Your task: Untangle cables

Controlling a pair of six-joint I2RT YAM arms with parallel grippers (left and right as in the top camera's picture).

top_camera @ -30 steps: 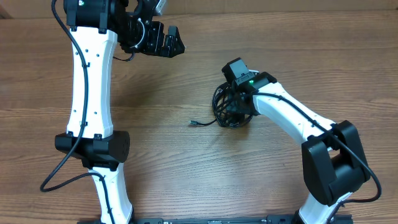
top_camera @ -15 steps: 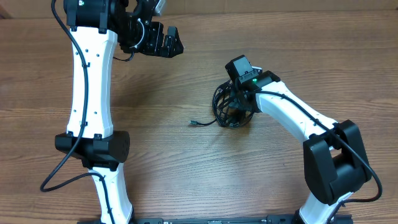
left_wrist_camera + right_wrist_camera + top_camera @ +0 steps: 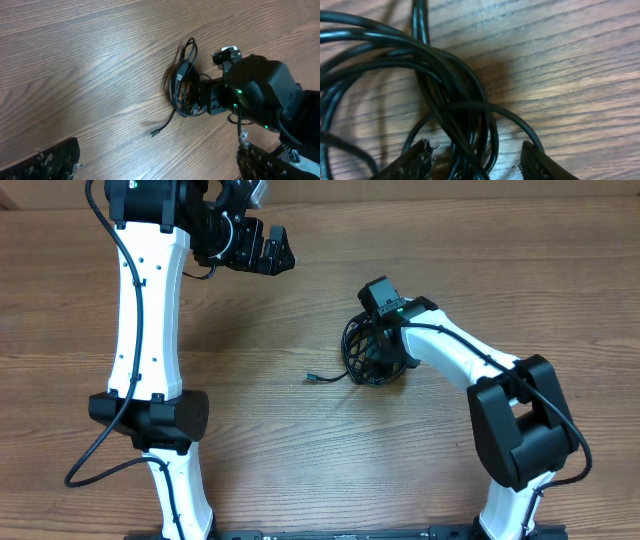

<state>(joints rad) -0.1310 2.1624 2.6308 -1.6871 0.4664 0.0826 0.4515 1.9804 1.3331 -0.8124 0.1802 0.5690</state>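
The cables [image 3: 368, 352] lie as one tangled black coil right of the table's middle, with a loose end and its small plug [image 3: 310, 379] trailing left. My right gripper [image 3: 386, 348] points down into the coil. In the right wrist view its fingertips [image 3: 415, 159] stand apart on either side of several crossing strands [image 3: 451, 90], with gaps showing, so the right gripper [image 3: 477, 162] is open around them. My left gripper [image 3: 270, 248] hangs open at the back, just left of the middle, well away from the coil. The left wrist view shows the coil [image 3: 182, 82], the plug [image 3: 154, 133] and the left gripper [image 3: 157, 165] holding nothing.
Bare wood table [image 3: 300, 450] surrounds the coil. The left arm's white links [image 3: 145, 330] run down the left side. The right arm [image 3: 500, 400] reaches in from the lower right.
The right arm's elbow has swung left and its wrist has stayed over the coil. The left arm and the coil's loose end have stayed put.
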